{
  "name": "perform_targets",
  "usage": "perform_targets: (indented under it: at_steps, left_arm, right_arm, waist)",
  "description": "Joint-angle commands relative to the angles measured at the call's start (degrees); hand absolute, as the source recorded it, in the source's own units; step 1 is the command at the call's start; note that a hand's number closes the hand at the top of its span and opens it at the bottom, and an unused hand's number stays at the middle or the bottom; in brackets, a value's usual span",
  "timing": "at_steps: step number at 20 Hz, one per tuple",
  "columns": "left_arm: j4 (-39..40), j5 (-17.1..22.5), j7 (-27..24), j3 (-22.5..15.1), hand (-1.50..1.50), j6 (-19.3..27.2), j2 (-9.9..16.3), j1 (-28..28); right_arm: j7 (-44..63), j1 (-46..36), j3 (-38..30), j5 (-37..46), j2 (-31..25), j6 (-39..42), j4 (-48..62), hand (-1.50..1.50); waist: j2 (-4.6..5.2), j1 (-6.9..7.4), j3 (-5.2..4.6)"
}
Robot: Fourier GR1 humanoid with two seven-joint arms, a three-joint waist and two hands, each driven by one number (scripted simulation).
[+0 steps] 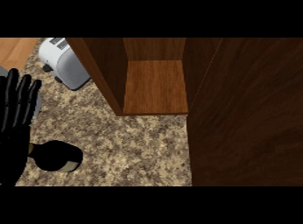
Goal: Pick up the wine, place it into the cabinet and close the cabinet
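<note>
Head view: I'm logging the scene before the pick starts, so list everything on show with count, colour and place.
Wine bottle: one, dark, standing on the counter at lower left, right beside the left hand.
Cabinet: one, brown wood, upper middle, open with a bare shelf showing; its dark door fills the right side.
Toaster: one, silver-grey, upper left, next to the cabinet's left wall.
Counter: one, speckled brown stone, under everything.
Floor: a light wooden patch in the top left corner.
Left hand: one, black, open with fingers straight up, at the left edge.
Right hand: not in view.
</note>
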Motion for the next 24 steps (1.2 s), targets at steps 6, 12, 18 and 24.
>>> perform_targets:
  at_steps: [6,12,18,24]
  left_arm:
    - [7.7,19.2,-5.9,13.9,-1.50,-18.2,12.0,-4.0]
    - [7.2,36.4,13.9,10.0,-1.50,-15.3,8.0,-2.3]
    - [4.7,39.6,18.3,12.3,-1.50,-13.8,9.2,-2.7]
    - [0.5,36.9,19.2,10.0,-1.50,-12.1,5.7,-0.8]
  right_arm:
    - [-5.1,8.2,-2.7,-3.2,-2.4,4.7,-6.2,-1.50]
    - [7.7,7.4,3.0,-12.3,-4.4,10.6,-7.9,-1.50]
    - [10.6,12.3,-4.5,-21.5,-7.7,15.1,-14.0,-1.50]
    - [16.5,7.1,-3.7,-20.4,-6.5,12.6,-15.6,-1.50]
  waist:
    - [0.81,0.61,-0.12]
    - [0.77,1.22,-0.09]
    - [0.76,0.93,-0.07]
    - [0.78,1.17,-0.09]
